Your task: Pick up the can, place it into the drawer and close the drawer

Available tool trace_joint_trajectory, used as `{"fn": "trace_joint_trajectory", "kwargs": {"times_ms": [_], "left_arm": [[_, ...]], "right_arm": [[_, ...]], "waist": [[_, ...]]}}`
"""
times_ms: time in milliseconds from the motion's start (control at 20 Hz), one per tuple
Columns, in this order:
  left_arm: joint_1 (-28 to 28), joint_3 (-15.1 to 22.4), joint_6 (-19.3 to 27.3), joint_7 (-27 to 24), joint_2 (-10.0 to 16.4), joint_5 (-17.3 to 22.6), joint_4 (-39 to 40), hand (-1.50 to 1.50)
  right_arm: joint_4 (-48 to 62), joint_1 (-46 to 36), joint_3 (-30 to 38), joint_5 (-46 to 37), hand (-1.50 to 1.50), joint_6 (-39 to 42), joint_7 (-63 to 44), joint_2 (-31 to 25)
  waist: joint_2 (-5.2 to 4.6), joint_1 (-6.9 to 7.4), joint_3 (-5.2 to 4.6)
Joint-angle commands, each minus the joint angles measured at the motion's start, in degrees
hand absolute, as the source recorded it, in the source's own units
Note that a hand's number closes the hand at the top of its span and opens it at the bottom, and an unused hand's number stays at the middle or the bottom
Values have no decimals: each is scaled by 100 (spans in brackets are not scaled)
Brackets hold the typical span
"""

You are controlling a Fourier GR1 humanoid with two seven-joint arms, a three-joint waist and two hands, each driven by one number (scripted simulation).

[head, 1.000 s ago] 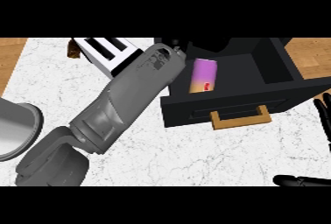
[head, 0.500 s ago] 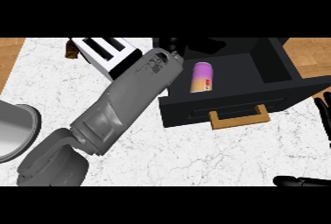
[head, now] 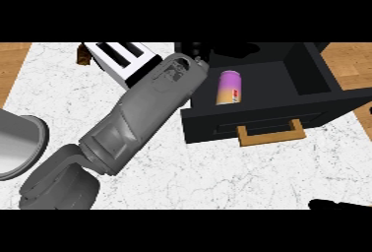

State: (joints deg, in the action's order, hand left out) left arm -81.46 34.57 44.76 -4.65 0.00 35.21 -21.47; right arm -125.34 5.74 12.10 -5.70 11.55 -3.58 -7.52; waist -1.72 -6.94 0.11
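Black drawer (head: 254,119) open, can (head: 230,87) toward its left edge — bare floor rightward

The left forearm (head: 149,115) is a smooth grey casing, matte with a slight sheen, cut by thin panel seams that run along its length. At the end nearest the left hand (head: 193,50) it closes in a rounded cap with small darker recesses. The hand itself is black (its outline is hard to trace against the dark behind it). At the end farthest from the hand, a stepped collar meets a broader, darker grey elbow shell (head: 58,183) with one grooved seam. The right hand (head: 340,204) shows only as a black, knobbly shape.
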Motion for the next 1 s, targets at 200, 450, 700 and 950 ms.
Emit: {"fn": "trace_joint_trajectory", "kwargs": {"times_ms": [200,450,700,950], "left_arm": [[0,-253,28,-402,0,431,-83,-150],[-347,-136,248,-133,0,473,-212,-150],[-211,32,346,-116,0,443,-353,-150],[-172,-234,65,-234,55,419,-216,-150]], "right_arm": [[-146,-272,-411,-1204,-150,-75,270,-321],[115,-269,-843,-2458,-150,-309,556,-478],[847,-532,-1282,-3680,-150,-619,625,-681],[1316,-1192,-1950,-4726,-150,-697,40,-598]], "waist": [[5,132,-5],[78,351,-2],[107,527,-3],[115,670,-14]]}}
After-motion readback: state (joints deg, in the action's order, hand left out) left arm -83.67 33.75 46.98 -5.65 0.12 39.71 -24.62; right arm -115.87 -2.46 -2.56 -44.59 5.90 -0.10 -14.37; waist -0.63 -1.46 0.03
